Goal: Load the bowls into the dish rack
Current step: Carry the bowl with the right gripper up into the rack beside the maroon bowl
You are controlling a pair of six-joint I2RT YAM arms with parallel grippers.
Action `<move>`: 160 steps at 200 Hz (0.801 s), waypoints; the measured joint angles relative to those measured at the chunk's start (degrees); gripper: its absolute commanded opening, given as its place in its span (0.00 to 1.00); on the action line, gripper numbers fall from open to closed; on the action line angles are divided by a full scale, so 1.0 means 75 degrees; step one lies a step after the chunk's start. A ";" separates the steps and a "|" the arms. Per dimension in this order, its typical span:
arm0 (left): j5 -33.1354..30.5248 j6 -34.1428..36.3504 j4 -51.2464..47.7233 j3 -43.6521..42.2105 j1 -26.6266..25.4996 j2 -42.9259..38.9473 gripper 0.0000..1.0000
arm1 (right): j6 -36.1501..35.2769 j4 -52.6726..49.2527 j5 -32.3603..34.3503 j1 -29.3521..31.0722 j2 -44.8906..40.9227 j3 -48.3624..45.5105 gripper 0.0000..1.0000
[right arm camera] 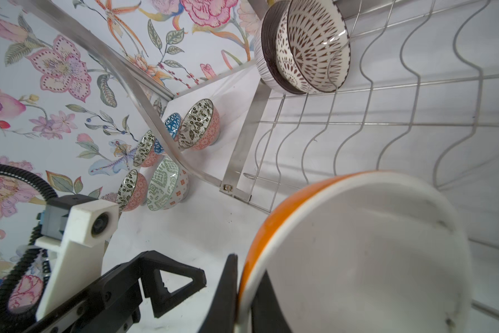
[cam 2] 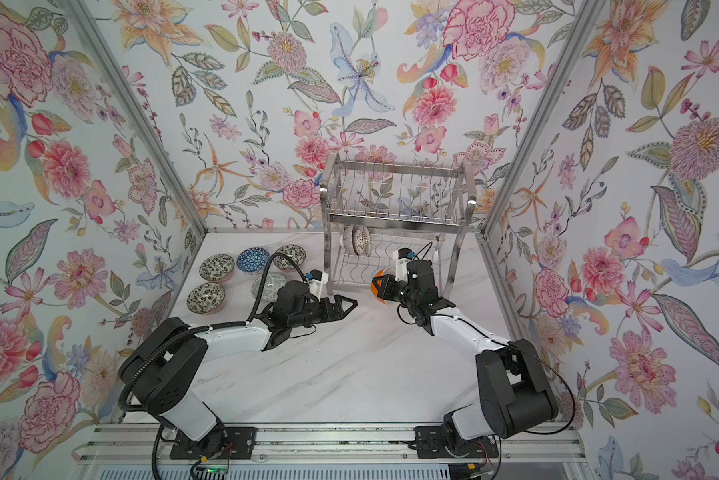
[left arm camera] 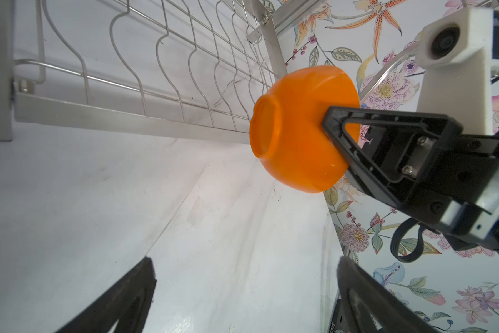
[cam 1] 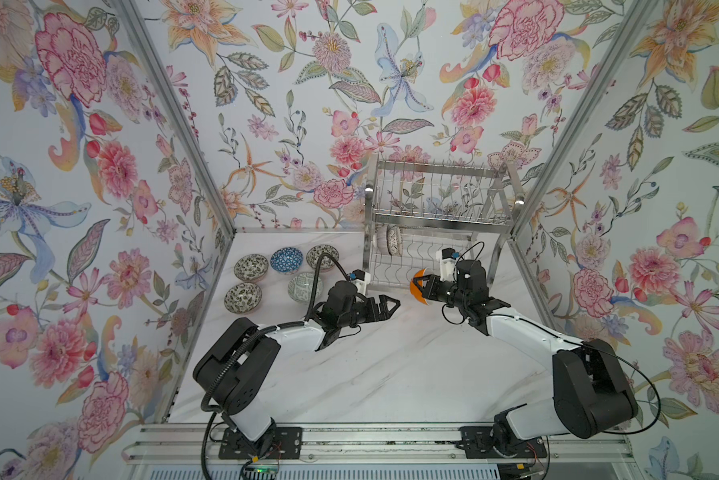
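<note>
**Orange bowl gripped in front of the dish rack; five bowls on the table**

Right gripper: pressed together on the rim of the orange bowl, with one finger on the orange outside and the other on the white inside. The bowl is carried on its side, clear of the table. Its foot is turned toward the left arm and its mouth toward the right arm. In both top views it sits just in front of the front rail of the rack's lower tier. Whether it touches the wire cannot be told.

Left gripper: fingers spread wide, nothing between them. It hovers above the table, points toward the orange bowl and is near it but apart from it.

Dish rack: stands at the far right of the table, close to the back wall. In the lower tier, two patterned bowls stand on edge in the wavy wire slots. They are nested one against the other at the tier's left end as the top views show it.

Table: the five bowls stand upright, mouths up, in a cluster at the far left, beside the rack and apart from it. Three form the back row and two the front.
- The blue bowl is in the middle of the back row.
- The green bowl is at the front right, partly hidden by the left arm's cable in the top views.
- The other three are black and white inside.
- The right wrist view shows pinkish patterned outsides on these bowls.
</note>
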 measured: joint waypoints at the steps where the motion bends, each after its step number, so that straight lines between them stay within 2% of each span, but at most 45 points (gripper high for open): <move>1: 0.0000 0.0003 -0.0003 0.0015 -0.0006 0.0009 0.99 | 0.0003 0.0015 -0.0009 -0.0006 0.0000 0.0000 0.00; 44: 0.0000 0.0006 -0.0064 0.0455 -0.0067 0.0201 0.99 | 0.0425 0.0705 -0.0420 -0.0431 0.0309 0.0070 0.00; 160: -0.0064 0.0353 -0.0708 0.0734 -0.0125 0.0309 0.99 | 0.2034 0.2436 -0.1154 -0.0930 0.2454 0.1411 0.00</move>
